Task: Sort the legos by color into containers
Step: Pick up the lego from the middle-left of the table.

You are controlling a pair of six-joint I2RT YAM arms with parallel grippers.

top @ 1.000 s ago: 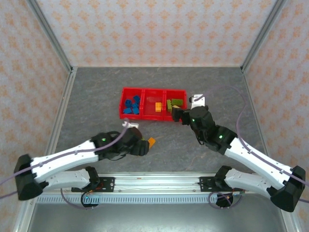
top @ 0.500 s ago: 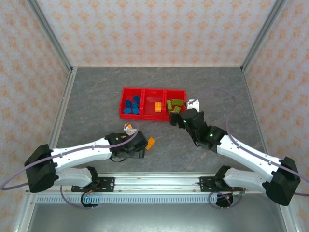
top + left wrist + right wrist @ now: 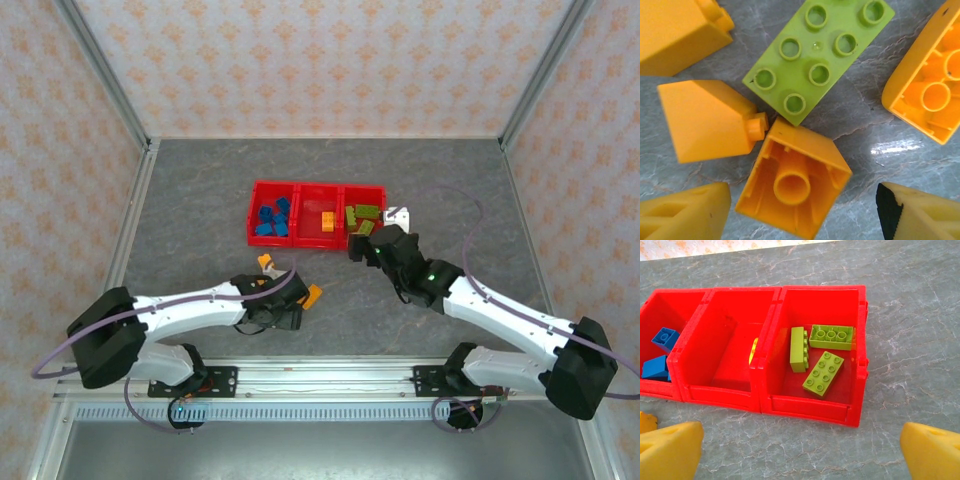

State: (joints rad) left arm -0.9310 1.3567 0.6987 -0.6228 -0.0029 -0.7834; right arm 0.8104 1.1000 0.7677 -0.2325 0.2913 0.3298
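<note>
Right gripper first: jaws wide apart, nothing between them, its yellow fingertips in the lower corners of the wrist view, hovering just in front of the red containers. The right-hand bin holds three lime green legos: one long and narrow, one by the back wall, one lying at a slant nearer the front. In the middle bin, a sliver of an orange-yellow brick peeks past the divider. The left-hand bin, at the left edge of the frame, holds blue bricks. From above, the row of bins sits upper middle on the grey table, with the right gripper just below its right end. Now the left gripper, lower left of centre in the overhead view: jaws apart too, looking straight down on a loose cluster on the table. An upturned orange brick, hollow side up, lies bottom centre of the wrist view, its lower end between the two fingertips; whether they touch it, I can't tell. Just above it, a lime green eight-stud brick lies slantwise, studs up. There's a sloped orange brick at left, an orange block in the upper left corner, and a second upturned orange brick at the right edge.
</note>
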